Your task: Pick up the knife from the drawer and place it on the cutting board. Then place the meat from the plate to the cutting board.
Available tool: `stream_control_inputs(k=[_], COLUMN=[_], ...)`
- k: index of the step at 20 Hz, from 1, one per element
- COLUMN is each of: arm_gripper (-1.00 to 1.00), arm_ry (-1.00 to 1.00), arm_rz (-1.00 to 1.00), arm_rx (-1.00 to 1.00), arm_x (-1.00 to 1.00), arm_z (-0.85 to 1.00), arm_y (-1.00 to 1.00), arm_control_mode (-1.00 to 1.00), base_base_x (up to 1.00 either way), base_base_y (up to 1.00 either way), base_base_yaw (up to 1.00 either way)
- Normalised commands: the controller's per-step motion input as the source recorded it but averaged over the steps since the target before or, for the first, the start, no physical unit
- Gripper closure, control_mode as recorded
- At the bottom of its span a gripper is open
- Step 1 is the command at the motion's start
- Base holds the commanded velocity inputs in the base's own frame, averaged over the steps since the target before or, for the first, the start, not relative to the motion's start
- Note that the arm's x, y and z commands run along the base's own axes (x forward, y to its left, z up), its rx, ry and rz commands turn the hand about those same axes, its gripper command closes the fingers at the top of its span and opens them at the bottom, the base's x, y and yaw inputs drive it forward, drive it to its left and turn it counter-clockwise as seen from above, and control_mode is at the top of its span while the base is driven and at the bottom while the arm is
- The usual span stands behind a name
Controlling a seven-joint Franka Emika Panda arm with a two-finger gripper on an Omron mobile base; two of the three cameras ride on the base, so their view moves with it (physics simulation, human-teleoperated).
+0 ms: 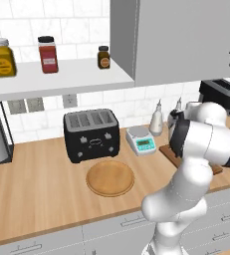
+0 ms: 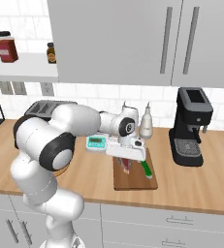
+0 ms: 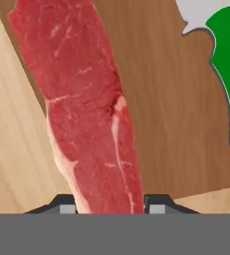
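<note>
The dark brown wooden cutting board (image 2: 134,177) lies on the counter. The reddish-pink slab of meat (image 3: 89,109) hangs over it, pinched between the gripper's (image 3: 110,203) 2 tips. The green-handled knife (image 2: 145,168) rests at the board's 3 o'clock side. Step 2 is nearly done; next it likely lowers the meat and lets go.

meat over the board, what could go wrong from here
1. The meat hangs partly past the cutting board's edge over the counter; released here, one end may land off the board.
2. The knife already lies on the board close beside it; lowering could nudge it.
3. The gripper pinches only one end, so the slab might slip or swing.
</note>
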Motion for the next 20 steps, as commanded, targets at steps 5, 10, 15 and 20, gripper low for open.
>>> stream_control_inputs(k=[5,10,15,20], arm_gripper=[1.00,-1.00,-1.00,-1.00], arm_ry=[0.00,-0.01,-0.01,0.00], arm_rz=[-0.14,0.00,0.00,0.00], arm_rx=[0.00,0.00,0.00,0.00], arm_x=[0.00,0.06,0.01,0.00], arm_z=[-0.24,-0.12,0.00,0.00], arm_y=[-0.14,0.02,0.00,0.09], arm_control_mode=[-1.00,-1.00,-1.00,-1.00], base_base_x=[0.00,0.00,0.00,0.00], base_base_y=[0.00,0.00,0.00,0.00], base_base_yaw=[0.00,0.00,0.00,0.00])
